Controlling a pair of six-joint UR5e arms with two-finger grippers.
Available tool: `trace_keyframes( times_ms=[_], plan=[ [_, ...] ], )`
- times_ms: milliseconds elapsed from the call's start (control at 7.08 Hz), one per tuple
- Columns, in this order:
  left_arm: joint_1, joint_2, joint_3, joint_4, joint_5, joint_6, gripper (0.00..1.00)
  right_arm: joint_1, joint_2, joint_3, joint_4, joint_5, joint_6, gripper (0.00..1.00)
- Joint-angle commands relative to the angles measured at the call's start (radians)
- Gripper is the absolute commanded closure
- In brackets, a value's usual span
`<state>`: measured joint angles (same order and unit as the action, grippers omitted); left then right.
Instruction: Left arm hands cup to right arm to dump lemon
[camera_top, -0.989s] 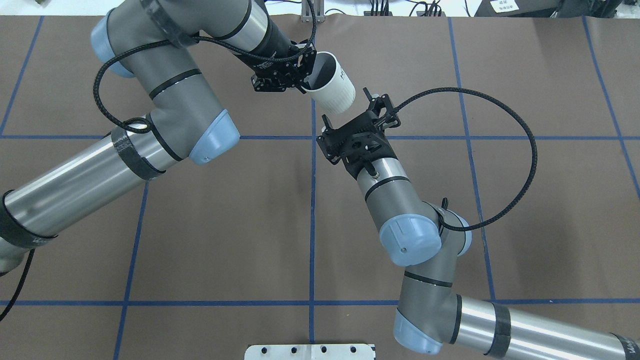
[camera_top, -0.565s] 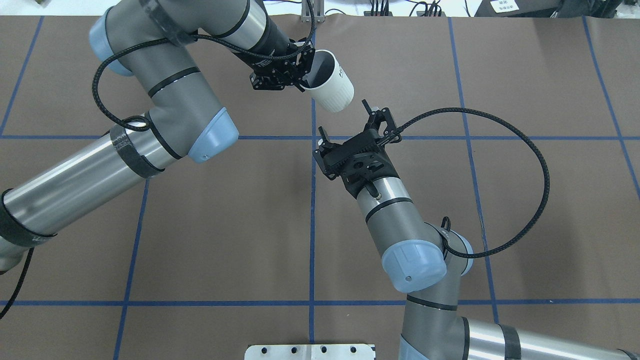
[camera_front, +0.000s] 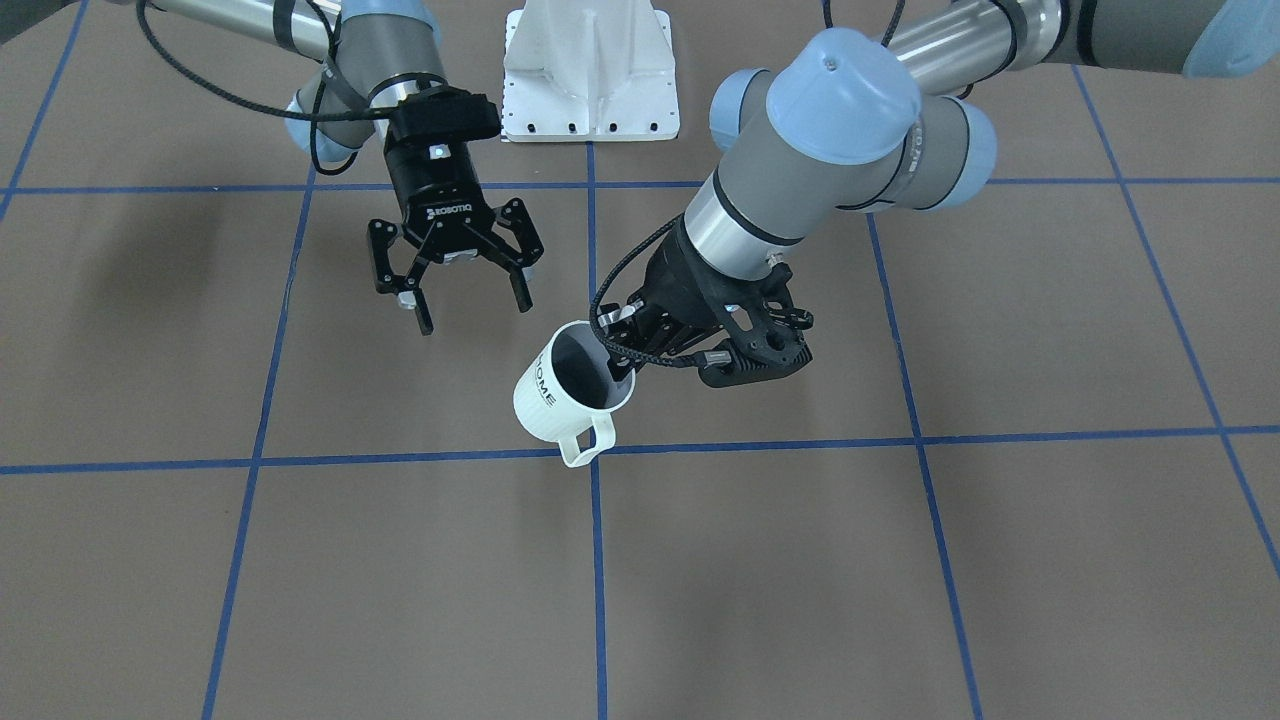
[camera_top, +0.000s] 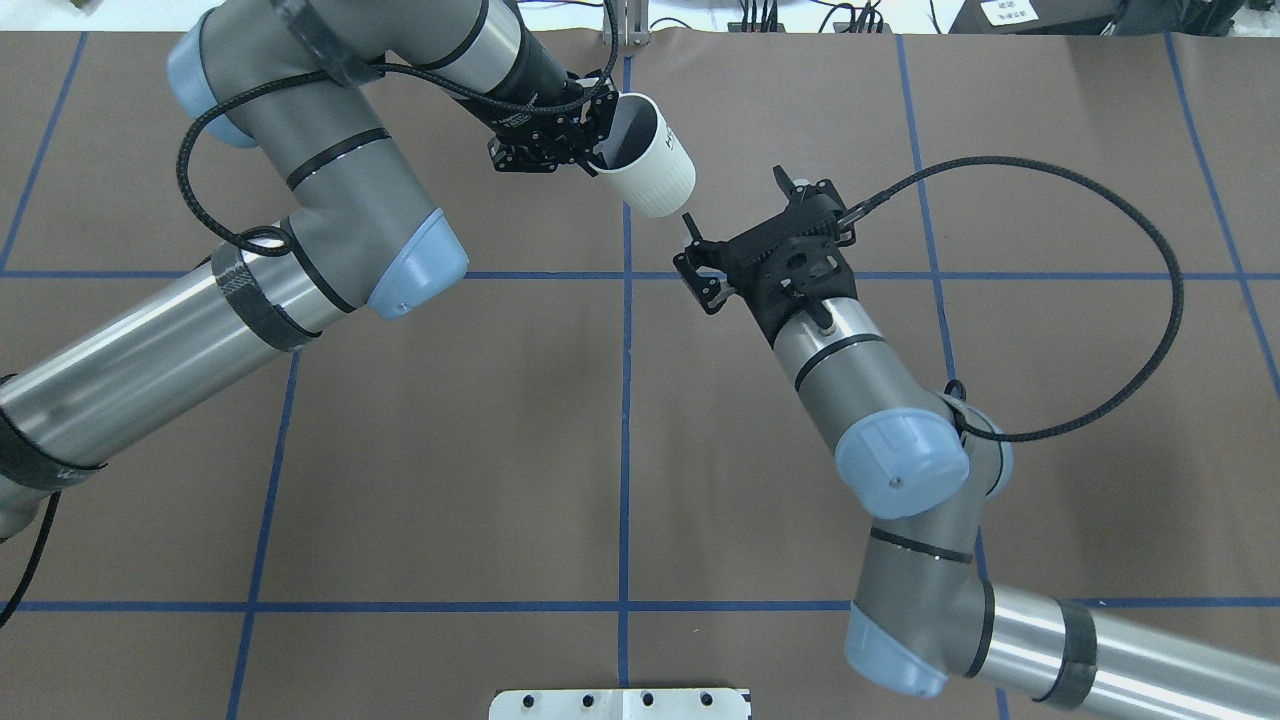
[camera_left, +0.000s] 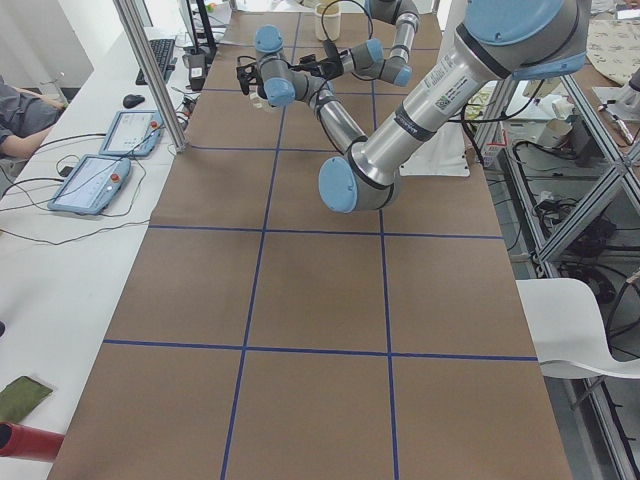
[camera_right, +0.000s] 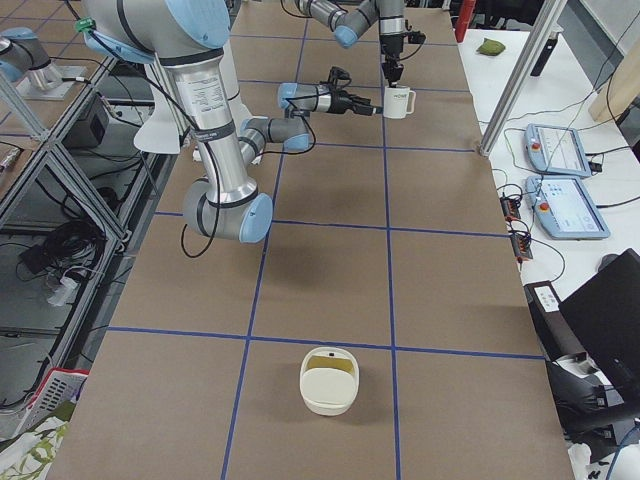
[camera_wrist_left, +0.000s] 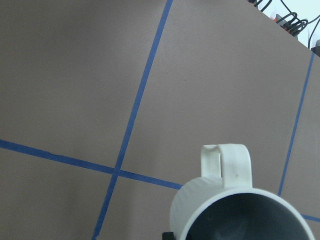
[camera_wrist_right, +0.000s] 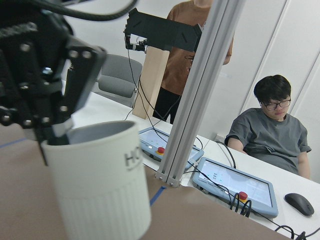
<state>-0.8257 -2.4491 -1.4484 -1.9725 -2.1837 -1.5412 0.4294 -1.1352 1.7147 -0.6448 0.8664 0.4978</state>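
Observation:
The white cup (camera_front: 560, 395) hangs tilted above the table, handle toward the operators' side, with "OME" lettering on its wall. My left gripper (camera_front: 618, 345) is shut on its rim, one finger inside the mouth; the same grip shows from overhead on the cup (camera_top: 652, 165) by my left gripper (camera_top: 592, 152). My right gripper (camera_front: 472, 308), marked ROBOTIQ, is open and empty, a short gap from the cup's base side; overhead, my right gripper (camera_top: 733, 198) sits below and right of the cup. The right wrist view shows the cup (camera_wrist_right: 95, 185) close ahead. The lemon is hidden; the cup's inside (camera_wrist_left: 250, 220) looks dark.
A white base plate (camera_front: 590, 70) sits at the robot's side of the table. A cream bowl (camera_right: 330, 380) stands far down the table toward my right. An aluminium post (camera_wrist_right: 200, 90) rises at the far edge, with tablets (camera_wrist_right: 235, 182) and people beyond it.
My right arm has pulled back, then swung right, its open gripper turning to face the cup from the right. The left gripper has carried the cup slightly farther away.

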Motion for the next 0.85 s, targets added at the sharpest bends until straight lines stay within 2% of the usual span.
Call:
trace_keyframes(
  times_ms=[0, 283, 565, 706],
  plan=[
    [-0.01, 0.015, -0.001, 0.001, 0.001, 0.044, 1.0, 0.185, -0.015, 0.002, -0.21, 0.268, 0.089, 0.0],
    [-0.03, 0.051, -0.001, 0.007, -0.001, 0.126, 1.0, 0.378, -0.009, 0.008, -0.402, 0.591, 0.091, 0.0],
    [-0.062, 0.122, -0.003, 0.01, -0.002, 0.295, 1.0, 0.619, -0.009, 0.008, -0.594, 1.009, 0.078, 0.0],
    [-0.085, 0.168, -0.006, 0.011, -0.002, 0.359, 1.0, 0.708, -0.009, 0.008, -0.704, 1.127, 0.024, 0.0]
  ],
)
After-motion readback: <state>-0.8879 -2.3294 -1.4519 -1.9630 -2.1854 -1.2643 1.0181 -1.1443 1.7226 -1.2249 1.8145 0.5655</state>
